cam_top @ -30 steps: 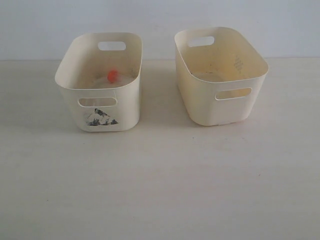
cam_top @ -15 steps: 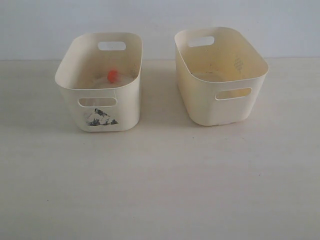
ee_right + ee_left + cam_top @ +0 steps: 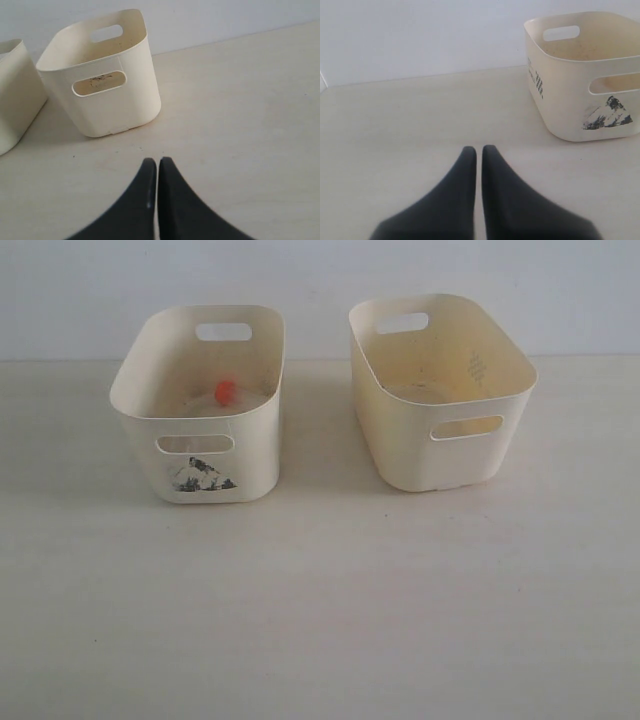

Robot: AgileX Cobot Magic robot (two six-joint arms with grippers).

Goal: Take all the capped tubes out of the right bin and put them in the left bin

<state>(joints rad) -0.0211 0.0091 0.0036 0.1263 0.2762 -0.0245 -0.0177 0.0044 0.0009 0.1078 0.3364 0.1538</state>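
Observation:
One capped tube with an orange-red cap (image 3: 224, 391) lies inside the left bin (image 3: 200, 465), the cream tub with the black-grey smudge on its front; the same bin (image 3: 570, 100) shows in the left wrist view. The right bin (image 3: 440, 455), plain-fronted, shows no tube inside; it also appears as the right bin (image 3: 107, 107) in the right wrist view. My left gripper (image 3: 479, 150) is shut with nothing in it, well above the table and apart from the smudged bin. My right gripper (image 3: 157, 162) is shut and empty, in front of the plain bin. Neither gripper shows in the exterior view.
Both tubs stand side by side on a pale table (image 3: 320, 600), with a white wall (image 3: 320, 280) behind them. A part of the left bin (image 3: 12, 95) shows at the edge of the right wrist view.

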